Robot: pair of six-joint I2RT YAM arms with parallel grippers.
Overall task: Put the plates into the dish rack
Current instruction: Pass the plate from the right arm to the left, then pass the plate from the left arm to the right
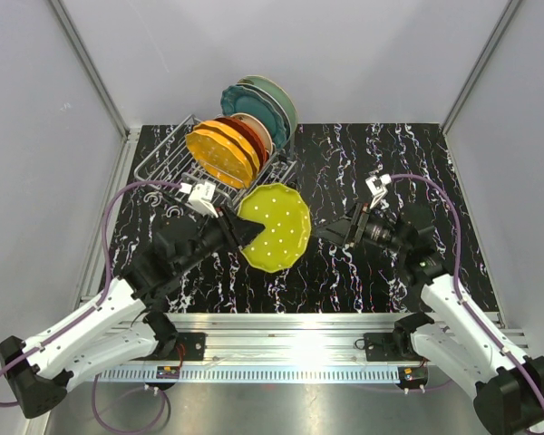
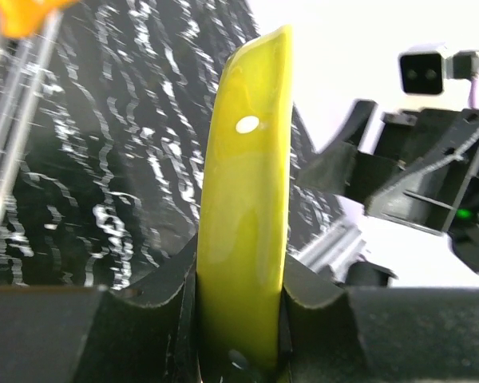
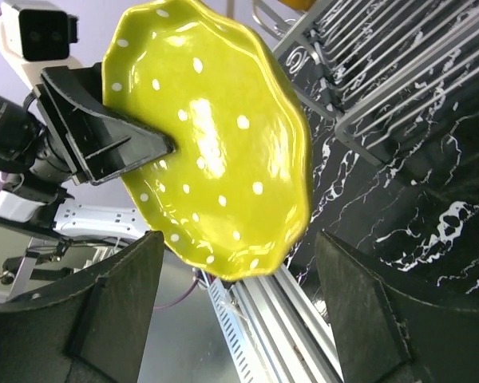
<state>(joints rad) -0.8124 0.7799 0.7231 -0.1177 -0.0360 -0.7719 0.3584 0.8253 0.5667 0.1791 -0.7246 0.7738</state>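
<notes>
The left arm [image 1: 118, 299] has its jaws clamped on the lime green plate [image 1: 274, 228]. They pinch the rim on the plate's left side. The plate hangs in the air over the black bench [image 1: 390, 172], in the middle of the top view, just below and right of the dish rack [image 1: 168, 154]. In the left wrist view the plate stands on edge between the two black pads.

The right arm [image 1: 453, 299] has its jaws spread wide, and they hold nothing. They point at the plate from the right side of the frame but do not touch it.

The plate looks hard and shiny. It will not bend. It is likely heavy for a grip on one edge, so it may sag or swing. The glaze looks smooth, so it could slip out. If it drops or bumps the wires hard, it may chip or break. The best place to hold it is the rim, deep between the pads, as the left jaws do now. The wavy edge may help stop it from sliding.

Count of plates: at least seven stand in the rack at the upper middle of the frame. From front to back they include the orange-yellow plate [image 1: 219, 156], the red-orange plate [image 1: 245, 136], the cream-centred plate [image 1: 258, 127], the dark teal plate [image 1: 238, 101] and the mint green plate [image 1: 274, 92]. One more plate is in the air. That makes at least eight plates. There is one rack.
</notes>
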